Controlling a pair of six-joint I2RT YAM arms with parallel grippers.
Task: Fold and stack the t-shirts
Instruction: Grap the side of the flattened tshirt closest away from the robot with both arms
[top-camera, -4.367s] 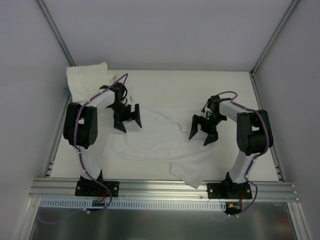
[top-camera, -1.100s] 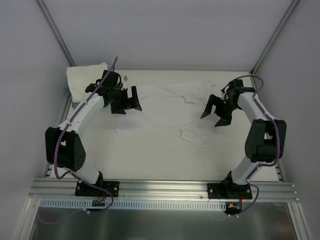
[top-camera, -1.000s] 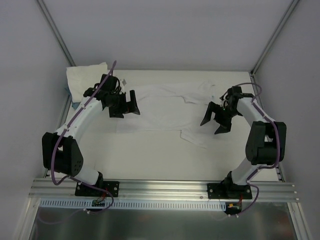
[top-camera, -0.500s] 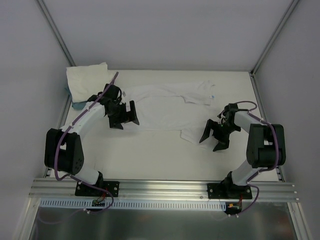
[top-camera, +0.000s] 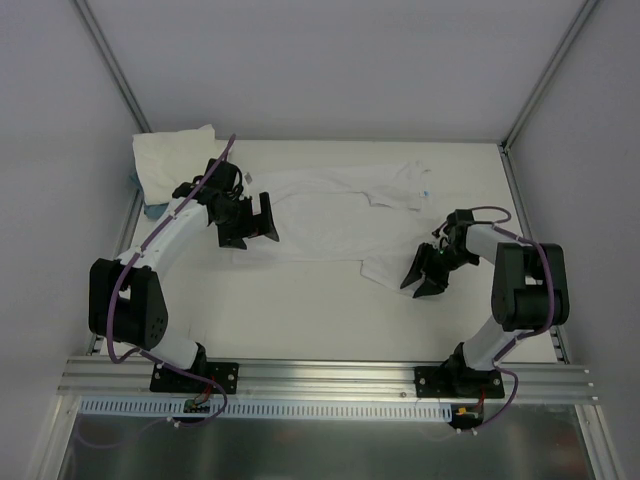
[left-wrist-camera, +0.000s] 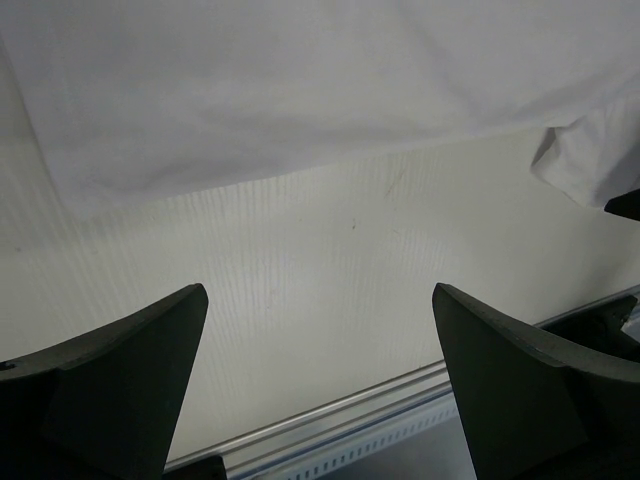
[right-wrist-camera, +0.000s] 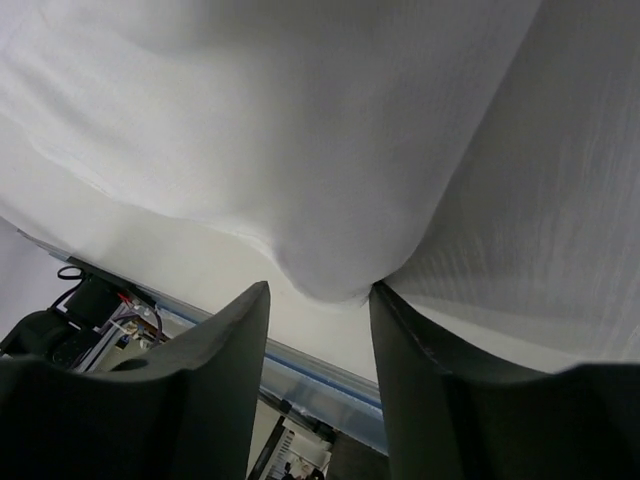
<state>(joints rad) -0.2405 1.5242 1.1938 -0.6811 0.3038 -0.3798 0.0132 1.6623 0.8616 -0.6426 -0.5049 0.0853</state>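
A fold of the spread white t-shirt (top-camera: 330, 215) is between the closing fingers of the right gripper (top-camera: 425, 278); the left gripper (top-camera: 248, 222) is held wide open above the worktop (top-camera: 300, 310).

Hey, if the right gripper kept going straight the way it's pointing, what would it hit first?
The white t-shirt: a fold of its cloth bulges between the right gripper's fingers, table probably just beneath.
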